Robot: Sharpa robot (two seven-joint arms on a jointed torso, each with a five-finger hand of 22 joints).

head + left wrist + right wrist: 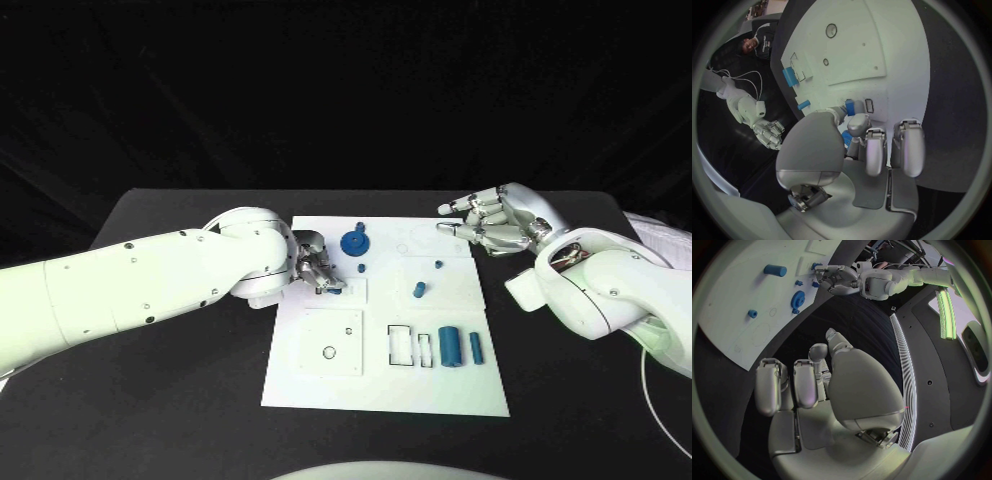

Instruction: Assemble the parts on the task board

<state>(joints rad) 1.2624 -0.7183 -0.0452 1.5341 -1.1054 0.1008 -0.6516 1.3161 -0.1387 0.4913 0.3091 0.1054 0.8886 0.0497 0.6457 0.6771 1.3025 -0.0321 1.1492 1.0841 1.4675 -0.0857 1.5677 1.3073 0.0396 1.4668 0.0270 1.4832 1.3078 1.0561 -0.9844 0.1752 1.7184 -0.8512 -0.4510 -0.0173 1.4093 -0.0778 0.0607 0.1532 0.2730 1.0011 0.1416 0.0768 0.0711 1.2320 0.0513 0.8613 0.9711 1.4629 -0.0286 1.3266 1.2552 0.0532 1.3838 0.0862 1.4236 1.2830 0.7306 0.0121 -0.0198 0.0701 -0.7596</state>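
Nearest the robot, on the near part of the white task board (387, 385), a raised square plate (333, 342) with a small oval hole is seen, and to its right two outlined rectangular slots (410, 346). Just beside these, a large blue cylinder (450, 346) and a slimmer blue pin (476, 347) are laid side by side, both lying lengthwise.

Farther in, at the board's left edge, the left hand (315, 272) is held above the board with its fingers curled in. A small blue part (846, 137) is seen between its fingertips in the left wrist view, and another small blue piece (850, 107) is found just beyond them. A short blue peg (418, 291) is placed near the middle of the board.

Farther still, a blue gear (353, 243) is set near the far edge. The right hand (490, 222) is held off the board's far right corner, fingers loosely bent and apart, with nothing in it.
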